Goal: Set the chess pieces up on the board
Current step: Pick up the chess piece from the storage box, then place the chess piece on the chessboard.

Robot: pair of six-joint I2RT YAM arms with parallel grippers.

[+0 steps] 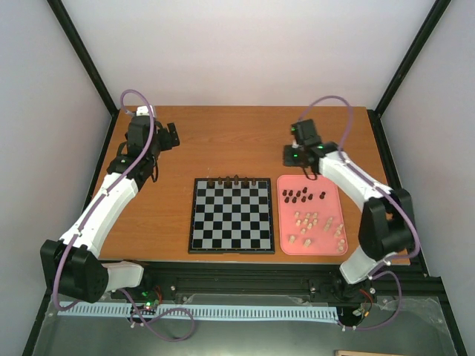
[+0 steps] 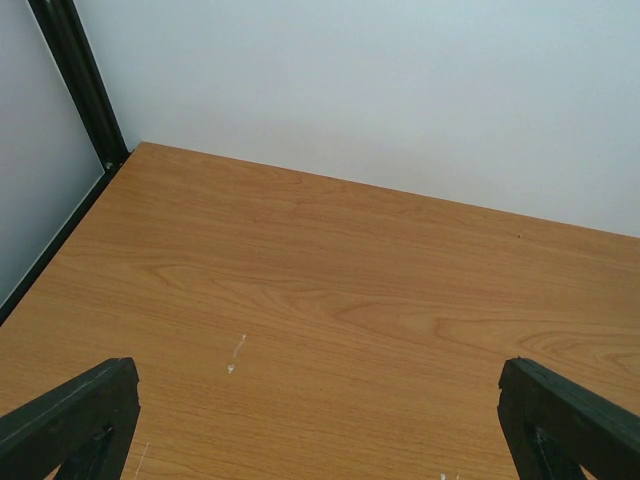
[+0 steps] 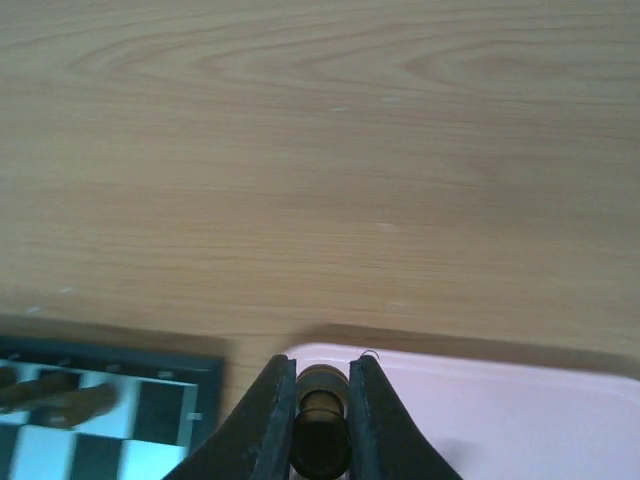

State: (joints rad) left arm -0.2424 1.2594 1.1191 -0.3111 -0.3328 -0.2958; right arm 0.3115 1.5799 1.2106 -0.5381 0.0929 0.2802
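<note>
1 board (image 1: 231, 222), 1 pink tray (image 1: 326, 248), approx. 12 dark pcs (image 1: 298, 196), approx. 12 pale pcs (image 1: 310, 219)

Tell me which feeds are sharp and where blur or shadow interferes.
Top external: even light, sharp, though the chess pieces on the pink tray are tiny. Left wrist: crisp table grain. Right wrist: soft; the board smears, the dark piece in the right end effector is blurred, shadow edges the tray.

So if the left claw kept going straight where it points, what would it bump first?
Probably the wooden table: nothing stands in front of the left claw. Past that is only the white wall, though depth is hard to judge.
</note>
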